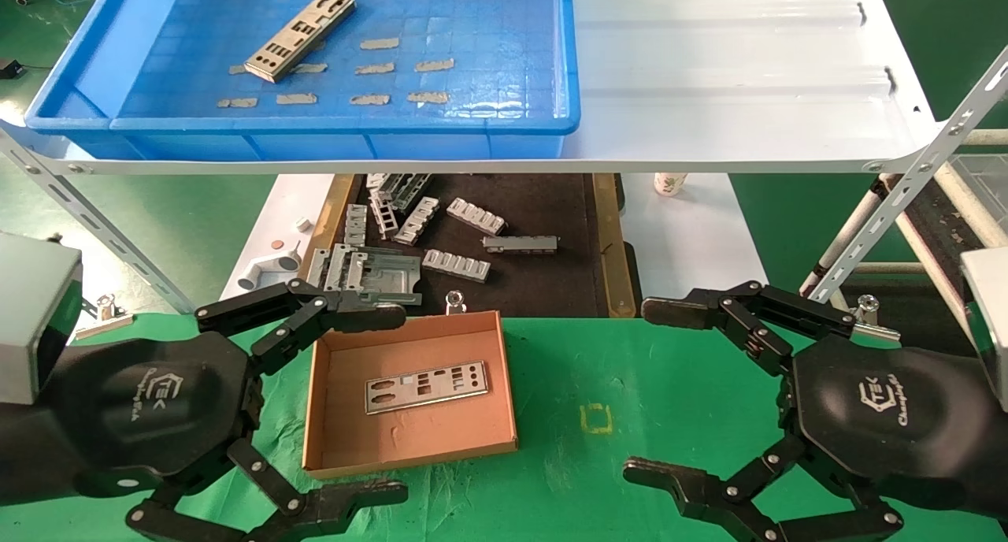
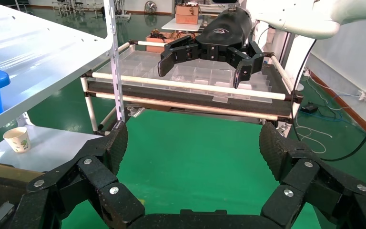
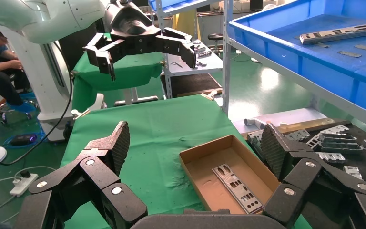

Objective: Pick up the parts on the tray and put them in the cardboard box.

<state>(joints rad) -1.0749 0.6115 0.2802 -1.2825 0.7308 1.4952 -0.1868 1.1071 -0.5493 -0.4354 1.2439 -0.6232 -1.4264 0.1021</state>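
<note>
One silver punched part (image 1: pixel 300 35) lies in the blue tray (image 1: pixel 520 124) on the upper shelf, far left; it also shows in the right wrist view (image 3: pixel 338 33). A second silver part (image 1: pixel 426 386) lies flat in the brown cardboard box (image 1: pixel 488 439) on the green cloth, also in the right wrist view (image 3: pixel 238 187). My left gripper (image 1: pixel 382 404) is open and empty, low beside the box's left side. My right gripper (image 1: pixel 657 388) is open and empty, to the right of the box. The right gripper shows far off in the left wrist view (image 2: pixel 200 64).
A black wooden-rimmed tray (image 1: pixel 610 243) with several ribbed grey brackets (image 1: pixel 476 216) sits on the lower level behind the box. A paper cup (image 1: pixel 669 183) stands right of it. Slanted metal shelf struts (image 1: pixel 906 203) rise at both sides. A yellow square mark (image 1: pixel 596 418) lies on the cloth.
</note>
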